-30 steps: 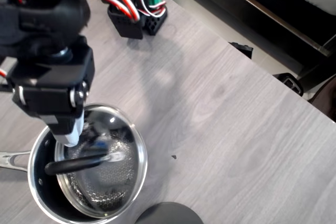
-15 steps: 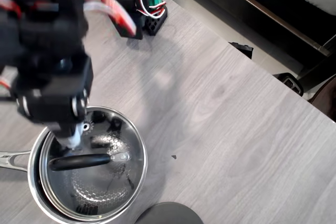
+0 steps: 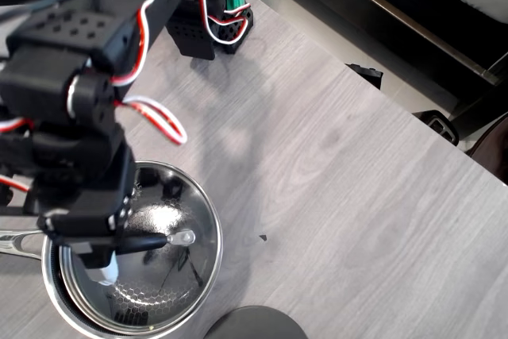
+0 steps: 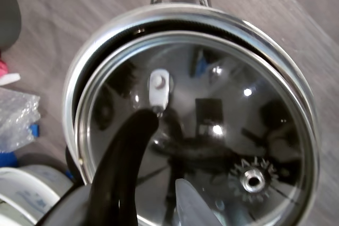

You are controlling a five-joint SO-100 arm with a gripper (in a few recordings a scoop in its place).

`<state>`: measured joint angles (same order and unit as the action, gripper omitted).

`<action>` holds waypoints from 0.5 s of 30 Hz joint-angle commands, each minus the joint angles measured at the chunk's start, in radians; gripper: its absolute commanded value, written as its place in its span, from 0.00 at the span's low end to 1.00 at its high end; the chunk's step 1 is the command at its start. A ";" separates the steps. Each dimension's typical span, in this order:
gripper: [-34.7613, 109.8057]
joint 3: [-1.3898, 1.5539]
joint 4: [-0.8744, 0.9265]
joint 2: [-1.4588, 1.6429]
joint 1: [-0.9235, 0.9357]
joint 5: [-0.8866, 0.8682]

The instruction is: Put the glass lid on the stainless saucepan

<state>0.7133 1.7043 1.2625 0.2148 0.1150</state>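
The stainless saucepan stands at the lower left of the overhead view, its long handle pointing left. The glass lid lies tilted on the pan's rim. In the wrist view the lid sits tilted in the shiny rim of the saucepan, off-centre with a dark gap at the upper left, steam vent showing. My gripper is around the left end of the lid's black bar handle. In the wrist view the gripper looks open: its pale finger stands clear of the handle.
A dark grey disc lies at the bottom edge beside the pan. The arm's base and wiring sit at the top. The table edge runs diagonally on the right. Bubble wrap and a white round object lie beside the pan.
The lid still lies tilted on the saucepan. The arm has shifted down in the overhead picture and the fingers have come down around the handle.
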 commanded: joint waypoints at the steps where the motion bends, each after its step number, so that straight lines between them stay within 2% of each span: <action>1: 0.24 -0.012 -0.028 0.009 0.003 -0.002; 15: 0.24 -0.063 -0.012 0.124 -0.015 0.028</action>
<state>0.6980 1.6904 1.2931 0.2010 0.1335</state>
